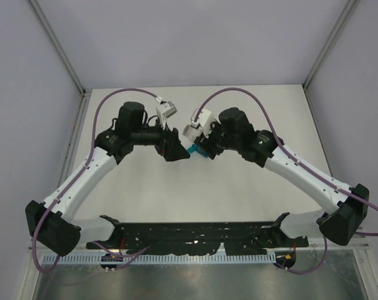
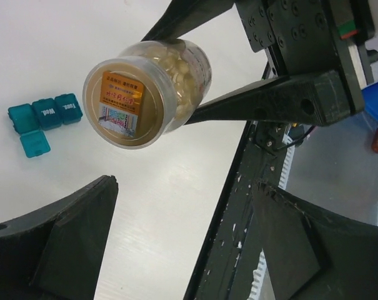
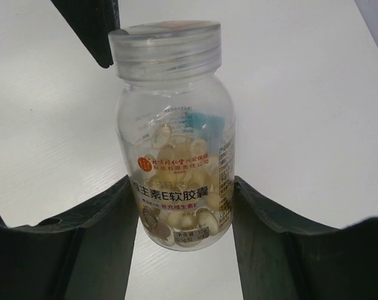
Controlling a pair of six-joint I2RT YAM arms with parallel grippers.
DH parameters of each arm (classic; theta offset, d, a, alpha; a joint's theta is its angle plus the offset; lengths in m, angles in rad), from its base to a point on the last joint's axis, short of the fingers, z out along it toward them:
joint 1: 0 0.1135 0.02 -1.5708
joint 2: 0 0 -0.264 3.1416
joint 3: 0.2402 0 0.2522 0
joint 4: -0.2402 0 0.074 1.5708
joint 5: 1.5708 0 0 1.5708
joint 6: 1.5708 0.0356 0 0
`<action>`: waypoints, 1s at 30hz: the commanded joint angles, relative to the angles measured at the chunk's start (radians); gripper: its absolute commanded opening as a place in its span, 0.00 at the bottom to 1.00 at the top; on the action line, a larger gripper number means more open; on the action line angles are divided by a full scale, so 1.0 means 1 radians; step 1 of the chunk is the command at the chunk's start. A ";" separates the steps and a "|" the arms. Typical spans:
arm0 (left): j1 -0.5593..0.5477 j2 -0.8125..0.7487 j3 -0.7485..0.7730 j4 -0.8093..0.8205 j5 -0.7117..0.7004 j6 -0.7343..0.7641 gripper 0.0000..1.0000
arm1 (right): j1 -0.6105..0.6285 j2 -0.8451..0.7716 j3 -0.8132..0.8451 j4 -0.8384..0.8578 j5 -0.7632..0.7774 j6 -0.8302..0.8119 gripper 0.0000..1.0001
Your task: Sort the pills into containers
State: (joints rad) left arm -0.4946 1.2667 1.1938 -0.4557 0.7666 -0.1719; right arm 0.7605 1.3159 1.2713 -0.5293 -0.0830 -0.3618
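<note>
My workplace is a robotics lab cell. My left arm and right arm are bolted to a black rail at the near edge of a white table. Plain grey panels on aluminium posts wall it in, and purple cables loop above my arms.

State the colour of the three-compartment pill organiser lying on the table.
Teal-blue. The pill organiser shows best in the left wrist view.

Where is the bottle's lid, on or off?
On: the clear lid sits squarely atop the bottle, which the right hand holds.
</note>
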 commanded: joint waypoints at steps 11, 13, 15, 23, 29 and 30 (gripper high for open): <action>0.002 -0.193 0.010 -0.095 0.060 0.514 1.00 | -0.023 -0.026 0.074 -0.115 -0.409 -0.051 0.05; 0.001 -0.205 0.009 -0.089 0.076 0.552 1.00 | -0.026 -0.014 0.092 -0.147 -0.474 -0.062 0.06; -0.001 -0.213 0.012 -0.095 0.102 0.589 1.00 | -0.026 0.000 0.112 -0.182 -0.529 -0.077 0.05; -0.010 -0.208 0.029 -0.127 0.183 0.687 1.00 | -0.027 0.062 0.177 -0.300 -0.681 -0.135 0.05; -0.016 -0.201 0.023 -0.121 0.201 0.675 0.89 | -0.027 0.072 0.184 -0.311 -0.689 -0.144 0.06; -0.018 -0.198 0.023 -0.124 0.206 0.672 0.85 | -0.027 0.074 0.188 -0.311 -0.687 -0.144 0.06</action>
State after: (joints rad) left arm -0.5045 1.0634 1.1973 -0.5819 0.9257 0.4835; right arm 0.7372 1.3952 1.4075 -0.8341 -0.7212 -0.4862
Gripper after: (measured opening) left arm 0.902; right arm 0.599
